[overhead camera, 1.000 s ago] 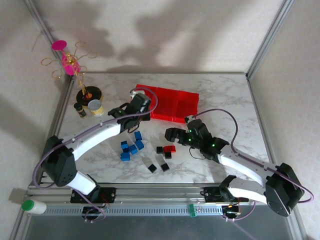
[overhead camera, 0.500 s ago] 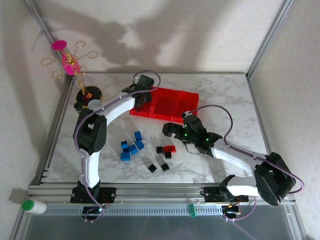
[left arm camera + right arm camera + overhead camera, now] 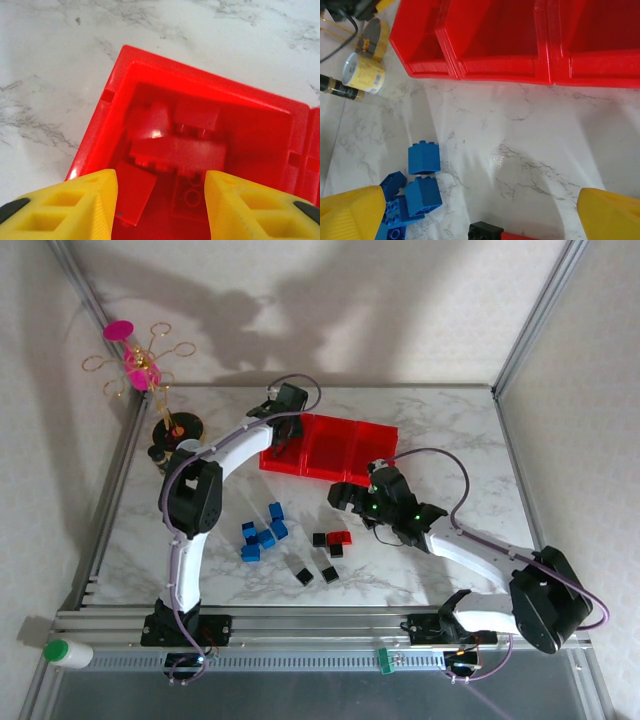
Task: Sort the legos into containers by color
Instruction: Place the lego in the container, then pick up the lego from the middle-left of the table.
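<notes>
Marble table [image 3: 440, 430] bears the containers [image 3: 335, 448]; left gripper [image 3: 161, 200], fingers apart, hangs over their left bin [image 3: 97, 127]; right gripper [image 3: 480, 210] gapes near them; a low sweep could scatter blue legos [image 3: 422, 192].

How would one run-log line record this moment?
left fingers: open over leftmost bin holding red legos | right fingers: open above table | blue legos, black legos: on table

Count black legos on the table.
4 black legos: one left of the red brick, one in front of it, two farther forward. Some may hide under the right arm.
</notes>
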`<action>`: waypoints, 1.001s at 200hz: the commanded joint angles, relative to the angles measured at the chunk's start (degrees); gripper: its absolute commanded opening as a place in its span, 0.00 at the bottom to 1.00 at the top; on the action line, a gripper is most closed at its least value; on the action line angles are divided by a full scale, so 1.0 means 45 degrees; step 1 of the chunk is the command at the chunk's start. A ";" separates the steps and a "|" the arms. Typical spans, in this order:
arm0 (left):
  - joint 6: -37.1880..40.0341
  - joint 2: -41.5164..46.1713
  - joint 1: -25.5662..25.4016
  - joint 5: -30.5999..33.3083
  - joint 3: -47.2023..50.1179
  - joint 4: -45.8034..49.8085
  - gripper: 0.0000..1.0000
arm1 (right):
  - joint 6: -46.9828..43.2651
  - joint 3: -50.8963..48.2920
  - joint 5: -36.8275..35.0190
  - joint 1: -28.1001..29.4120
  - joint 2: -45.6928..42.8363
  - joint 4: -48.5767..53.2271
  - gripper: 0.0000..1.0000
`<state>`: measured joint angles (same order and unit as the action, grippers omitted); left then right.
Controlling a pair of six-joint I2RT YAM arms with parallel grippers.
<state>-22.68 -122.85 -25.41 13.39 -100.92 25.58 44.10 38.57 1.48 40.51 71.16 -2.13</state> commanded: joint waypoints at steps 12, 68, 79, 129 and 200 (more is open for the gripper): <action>-0.0309 0.2345 -0.0330 -0.0470 0.1312 -0.0118 0.51 | -0.0188 -0.0014 -0.0135 -0.0494 -0.1109 0.0460 0.99; -0.0449 0.5443 -0.1766 -0.0505 0.4644 -0.0883 0.53 | -0.0077 -0.0585 -0.0344 -0.0895 -0.2532 0.1935 0.99; -0.0477 0.5885 -0.2187 -0.0475 0.5159 -0.0841 0.54 | 0.0009 -0.0779 -0.0453 -0.0916 -0.2918 0.2248 0.99; -0.0453 0.7276 -0.4002 -0.0931 0.7388 -0.0857 0.55 | 0.0598 -0.1976 -0.0487 -0.0945 -0.4597 0.3547 0.99; 0.0011 0.6650 -0.6259 -0.1468 0.8240 -0.1094 0.55 | 0.1464 -0.3081 -0.0140 -0.0956 -0.5892 0.5240 0.99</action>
<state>-23.97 -91.88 -52.25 8.32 -64.07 21.45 48.47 25.96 1.15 36.62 46.94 16.69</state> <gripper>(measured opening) 0.552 0.987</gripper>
